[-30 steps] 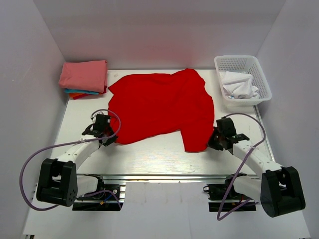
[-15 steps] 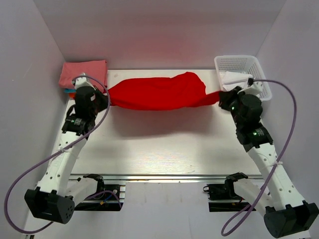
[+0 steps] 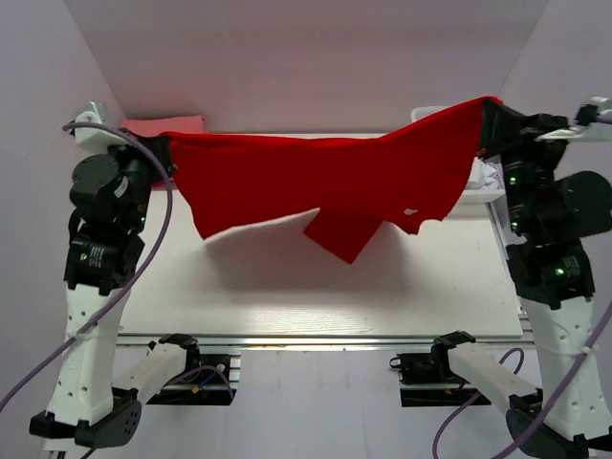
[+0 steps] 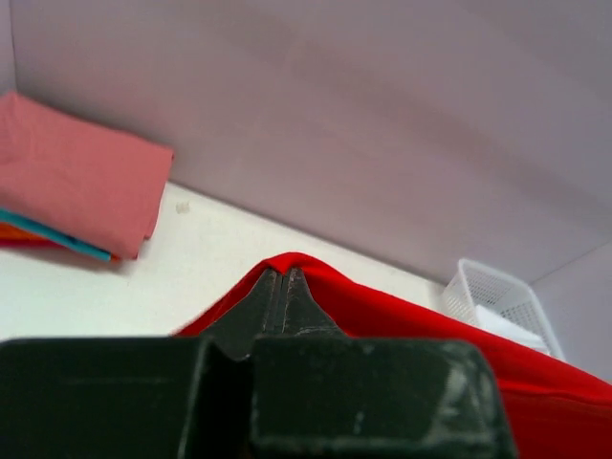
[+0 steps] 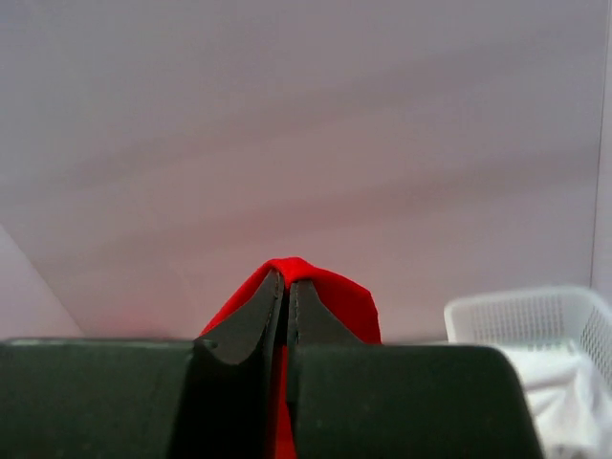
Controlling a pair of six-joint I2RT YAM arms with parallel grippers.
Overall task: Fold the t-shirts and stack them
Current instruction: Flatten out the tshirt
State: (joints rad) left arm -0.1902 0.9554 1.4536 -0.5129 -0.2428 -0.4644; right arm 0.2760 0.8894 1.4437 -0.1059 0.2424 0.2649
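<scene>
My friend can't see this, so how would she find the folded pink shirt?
Look at the table's far left corner, by the wall. The pink t-shirt tops a folded pile there, above thin teal and orange edges. Unlike the red t-shirt hanging in the air, it lies flat.

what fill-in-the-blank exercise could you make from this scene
The left end effector and right end effector hold up one ____ t-shirt.
The top shirt of the folded stack is ____.
The basket holds a ____ cloth.
Missing: red; pink; white.
</scene>
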